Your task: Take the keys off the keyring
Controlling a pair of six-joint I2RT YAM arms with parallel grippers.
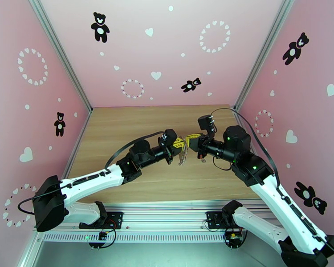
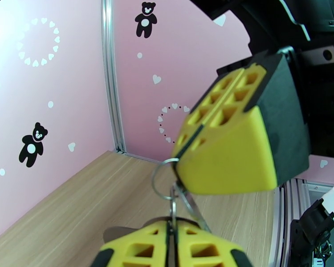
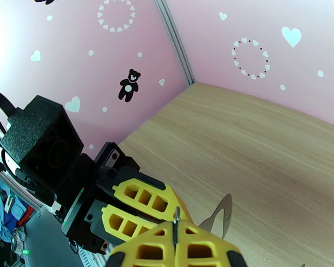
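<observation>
Centrally, above the wooden worktop (image 1: 122,130), two robot arms meet with their yellow-padded hands almost touching. Between them hangs the keyring (image 1: 183,155), held in the air clear of the worktop, with thin metal pieces dangling below it.

From the left wrist camera the keyring (image 2: 152,179) appears as a thin, silvery-grey wire loop, small beside the pads. The right hand (image 2: 187,143) is closed tight, its two pads pressed together, and the loop's upper edge disappears into the seam between them. Just below, the left hand (image 2: 173,239) is also closed to a narrow slit. It pinches a thin grey key (image 2: 173,203), seen edge-on, which rises straight up from the seam to the loop. A second thin metal piece slants down to the right from the loop; whether it is another key cannot be told.
</observation>
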